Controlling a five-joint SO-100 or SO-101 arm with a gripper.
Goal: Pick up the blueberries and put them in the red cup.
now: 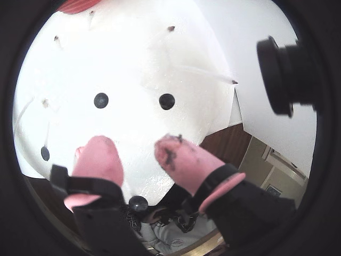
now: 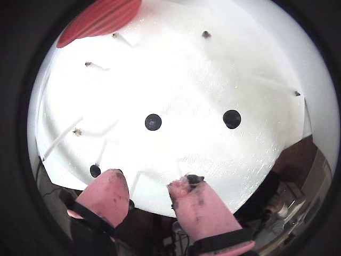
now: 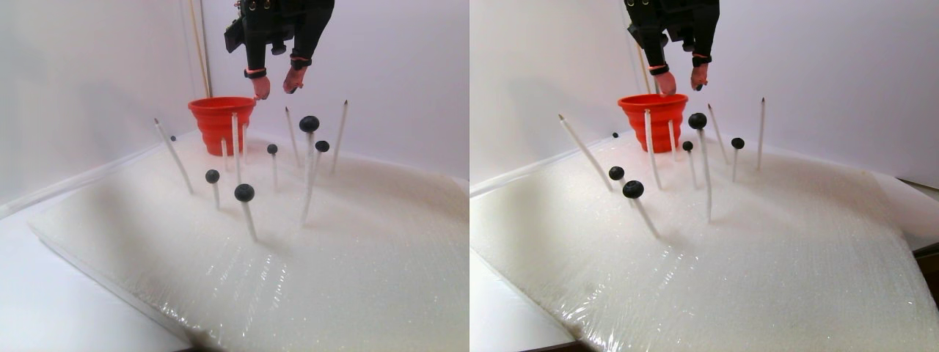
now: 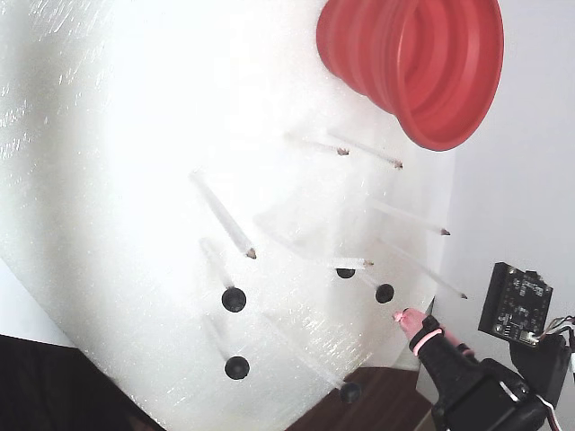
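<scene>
Several blueberries sit on the tips of thin white sticks stuck in a white foam sheet [image 3: 352, 242]. The largest blueberry [image 3: 309, 123] stands highest, with others [image 3: 244, 192] lower and nearer. From above, two berries [image 1: 101, 100] [image 1: 167, 101] lie ahead of the fingers. The red cup [image 3: 218, 121] stands at the far end of the sheet and shows as a red edge [image 2: 101, 18] at the top. My gripper [image 3: 277, 86] hangs in the air just above and right of the cup's rim. It is open [image 1: 136, 152] [image 2: 146, 184], with nothing between its stained pink fingertips [image 2: 109, 184].
Bare pointed sticks [image 3: 340, 136] rise around the berries, some leaning. The foam sheet's edge [image 2: 213, 213] lies under the fingers, with dark table beyond. A black camera [image 1: 287, 74] juts in at the right. A circuit board [image 4: 514, 301] rides on the arm.
</scene>
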